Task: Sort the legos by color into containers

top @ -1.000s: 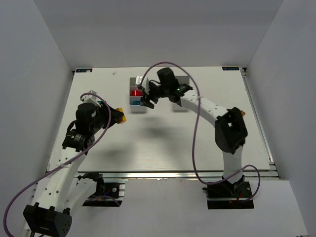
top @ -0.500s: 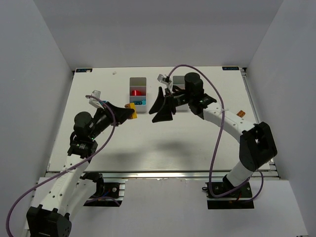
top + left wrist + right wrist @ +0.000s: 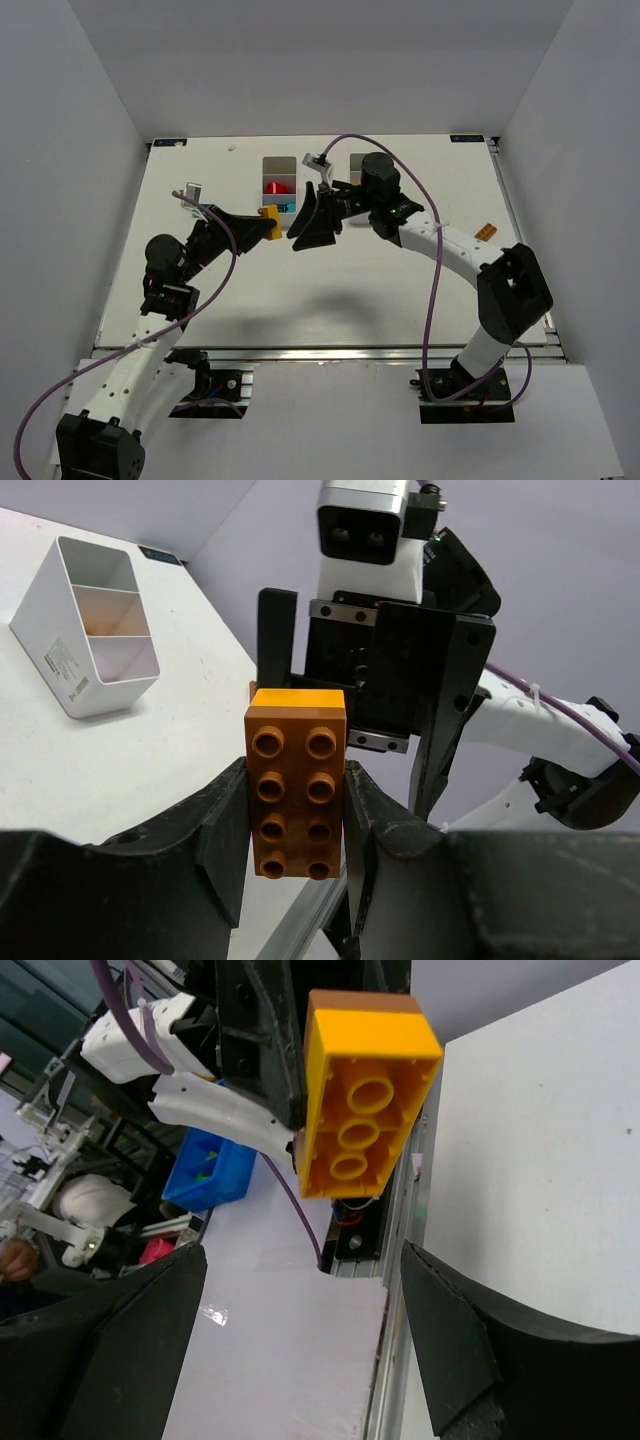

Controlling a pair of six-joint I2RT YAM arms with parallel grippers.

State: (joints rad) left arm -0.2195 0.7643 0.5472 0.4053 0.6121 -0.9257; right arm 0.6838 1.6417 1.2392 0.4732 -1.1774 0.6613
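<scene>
Left hand: closed on the orange brick, pads pinching its two long sides, the piece held up off the tabletop with its studs toward the left wrist camera. Brick judged light, rigid and smooth-walled, so best taken squarely across two flat opposite faces, where it should neither crush nor twist. Right hand: open, fingers spread just beside the brick, apparently not touching it; white bin beyond.

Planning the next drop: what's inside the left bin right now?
Left bin: red brick in the middle compartment, blue brick in the near one, partly covered by the left gripper's orange brick.
</scene>
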